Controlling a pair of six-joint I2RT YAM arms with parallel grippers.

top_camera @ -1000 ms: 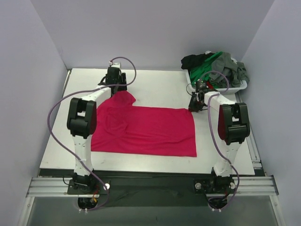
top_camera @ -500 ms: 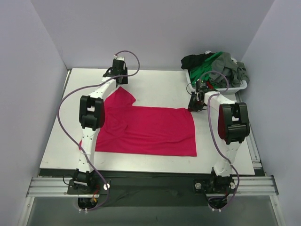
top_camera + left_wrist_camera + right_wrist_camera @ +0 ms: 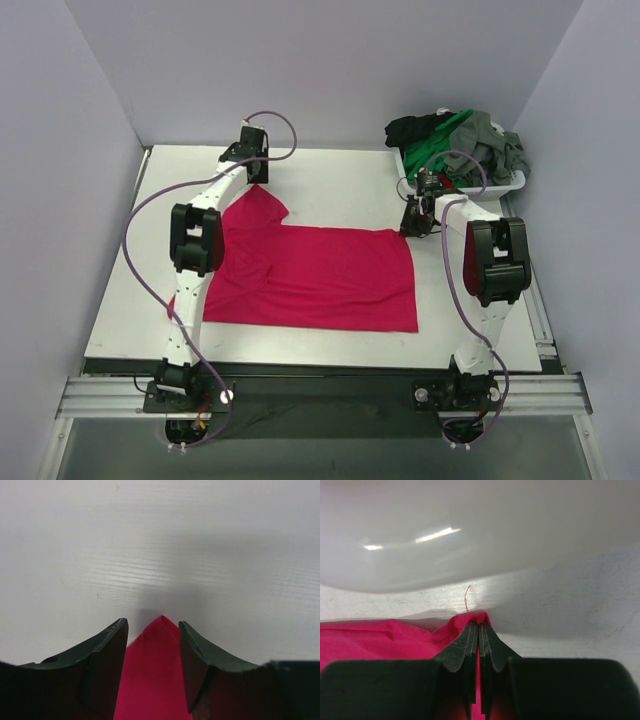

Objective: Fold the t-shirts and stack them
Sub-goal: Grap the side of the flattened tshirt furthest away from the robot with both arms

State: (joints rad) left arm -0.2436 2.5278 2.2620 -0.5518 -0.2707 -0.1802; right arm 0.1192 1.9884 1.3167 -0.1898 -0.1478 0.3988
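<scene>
a white-topped table (image 3: 340,185) fills a booth of plain pale walls, seen from above. a crimson-red cloth t-shirt (image 3: 320,275) lies spread flat on it, with one sleeve reaching out from its far left part. the left gripper (image 3: 258,180) sits at the far tip of that sleeve; from up here i cannot tell how its jaws stand. the right gripper (image 3: 410,226) is down at the t-shirt's far right corner. beyond that corner a white plastic basket (image 3: 512,184) holds a heap of green, grey and black t-shirts (image 3: 462,135), apart from the red one.

left wrist view: bare tabletop (image 3: 160,540) stretches ahead of the t-shirt's pointed sleeve tip (image 3: 152,680). the tip lies in the gap of the left gripper (image 3: 152,625), whose jaws stand apart, released. whether the dark fingers (image 3: 107,655) touch the cloth i cannot tell.

right wrist view: the right gripper (image 3: 479,626) is clenched on the t-shirt's corner (image 3: 380,635), red cloth pinched at its tips. a loose red thread (image 3: 467,596) sticks out just past the corner. a glossy white curved wall (image 3: 470,520) rises beyond it, above scuffed tabletop (image 3: 580,595).
</scene>
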